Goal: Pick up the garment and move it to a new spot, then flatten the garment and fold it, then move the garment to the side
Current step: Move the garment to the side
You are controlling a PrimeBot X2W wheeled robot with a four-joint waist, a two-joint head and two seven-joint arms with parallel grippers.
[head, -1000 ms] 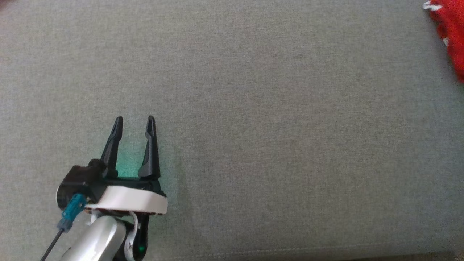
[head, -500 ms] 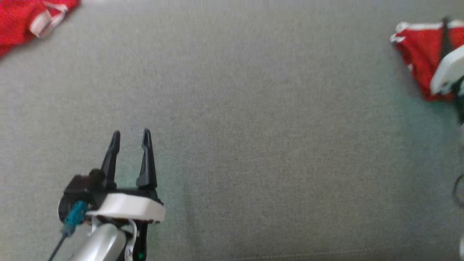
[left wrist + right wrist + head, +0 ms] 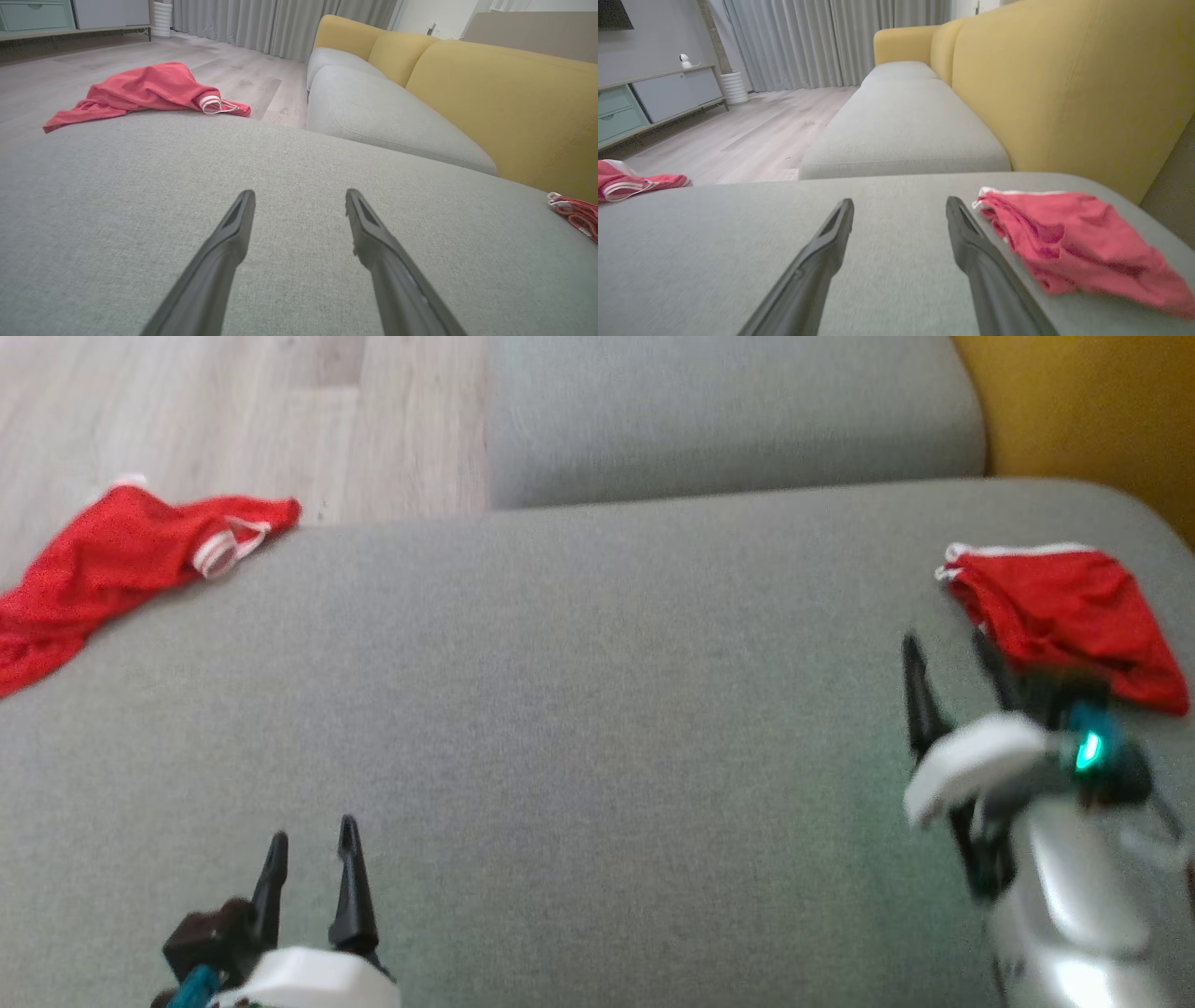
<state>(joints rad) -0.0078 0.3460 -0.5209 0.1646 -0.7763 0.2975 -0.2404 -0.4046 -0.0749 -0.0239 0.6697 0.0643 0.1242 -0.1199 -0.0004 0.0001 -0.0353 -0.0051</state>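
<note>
Folded red garment [image 3: 1064, 611] is seen at the right of the head view, flat on the grey seat cushion [image 3: 579, 728], white trim along its upper edge. Right gripper [image 3: 945, 639] is placed just below-left of it, blurred, fingers spread wide, nothing held; contact between the nearer finger and the cloth cannot be told. Loose red garment [image 3: 112, 546] is bunched at the upper left, over the cushion's edge by the wood floor [image 3: 233, 420]. Left gripper [image 3: 313, 833] is seen at the lower left, spread wide and empty. In the left wrist view, left gripper [image 3: 300, 192] is held wide apart over bare cushion; loose red garment [image 3: 149, 91] is seen at the upper left, folded red garment [image 3: 577, 212] cut off at the right edge below the yellow backrest [image 3: 490, 93]. In the right wrist view, right gripper [image 3: 900, 200] is spread wide with nothing between the fingers; folded red garment [image 3: 1064, 233] is just beside the right-hand finger, loose red garment [image 3: 626, 182] at the left edge.
</note>
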